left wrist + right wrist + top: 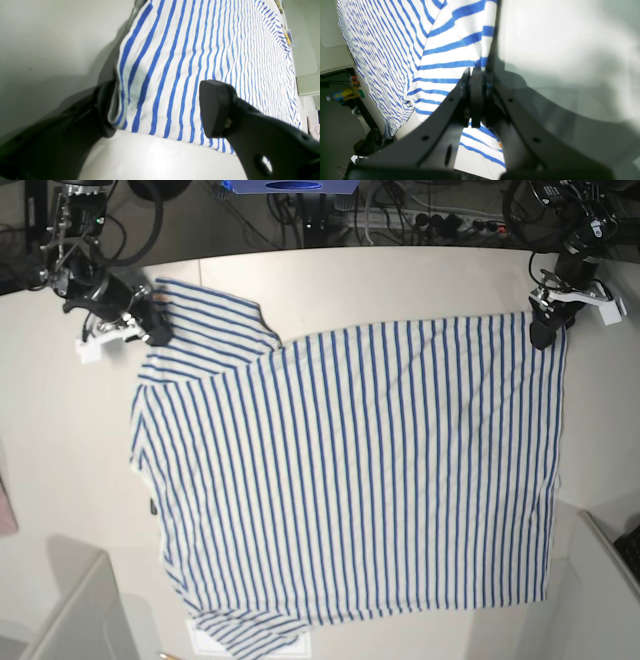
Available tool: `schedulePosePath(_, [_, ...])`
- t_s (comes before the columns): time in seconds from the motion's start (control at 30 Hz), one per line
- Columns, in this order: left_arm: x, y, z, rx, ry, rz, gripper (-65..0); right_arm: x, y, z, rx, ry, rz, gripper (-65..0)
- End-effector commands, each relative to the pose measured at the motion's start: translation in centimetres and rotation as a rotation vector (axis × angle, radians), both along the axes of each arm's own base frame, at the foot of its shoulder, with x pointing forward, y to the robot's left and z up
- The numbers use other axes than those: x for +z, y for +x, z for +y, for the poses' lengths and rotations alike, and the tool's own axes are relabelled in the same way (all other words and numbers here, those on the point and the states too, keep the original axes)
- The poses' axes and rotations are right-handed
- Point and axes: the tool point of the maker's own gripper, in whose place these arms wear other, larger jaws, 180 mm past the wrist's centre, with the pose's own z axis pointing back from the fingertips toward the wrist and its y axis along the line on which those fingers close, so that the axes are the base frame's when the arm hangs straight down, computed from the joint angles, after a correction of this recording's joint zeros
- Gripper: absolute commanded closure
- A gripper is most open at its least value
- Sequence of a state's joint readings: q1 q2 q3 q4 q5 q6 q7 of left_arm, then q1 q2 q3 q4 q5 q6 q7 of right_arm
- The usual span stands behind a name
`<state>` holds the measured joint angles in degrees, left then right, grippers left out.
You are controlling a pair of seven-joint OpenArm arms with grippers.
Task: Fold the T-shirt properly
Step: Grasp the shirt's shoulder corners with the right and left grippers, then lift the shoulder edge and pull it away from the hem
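The T-shirt, white with thin blue stripes, lies spread flat on the pale table. My left gripper stands at its far right corner. In the left wrist view the left gripper is open, and the hem corner of the T-shirt lies between the two dark fingers. My right gripper is at the far left sleeve. In the right wrist view the right gripper is shut on the sleeve edge of the T-shirt. A small orange mark shows on the sleeve below it.
Grey bins stand at the near left and near right corners. A white sheet pokes out under the near sleeve. Cables and gear crowd the space behind the table. A bottle stands beyond the table's edge.
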<state>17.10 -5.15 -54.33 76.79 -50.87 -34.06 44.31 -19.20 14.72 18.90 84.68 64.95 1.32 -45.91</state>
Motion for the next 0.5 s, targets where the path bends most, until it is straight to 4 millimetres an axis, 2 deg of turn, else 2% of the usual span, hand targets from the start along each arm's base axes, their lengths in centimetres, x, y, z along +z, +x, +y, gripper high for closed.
schedulePosePath(0.0, [-1.88, -1.31, -0.67, -0.034, -0.01, 0.119, -40.2, -0.27, -0.43, -0.67, 0.005, -0.033, 0.029, 0.0])
schedulePosePath(0.27, [-1.59, -1.11, -0.69, -0.04, -0.002, 0.114, 0.0, -0.25, -0.36, -0.7, -0.005, -0.031, 0.025, 0.0])
schedulePosePath(0.4, [-1.81, -1.55, -0.94, -0.059, 0.001, 0.131, 0.0, -0.18, -0.42, -0.84, -0.003, -0.035, 0.025, 0.0])
schedulePosePath(0.47, [-1.24, -1.84, -0.78, -0.071, 0.026, 0.132, 0.0, 0.31, -0.26, -0.7, 0.005, -0.04, 0.01, 0.0])
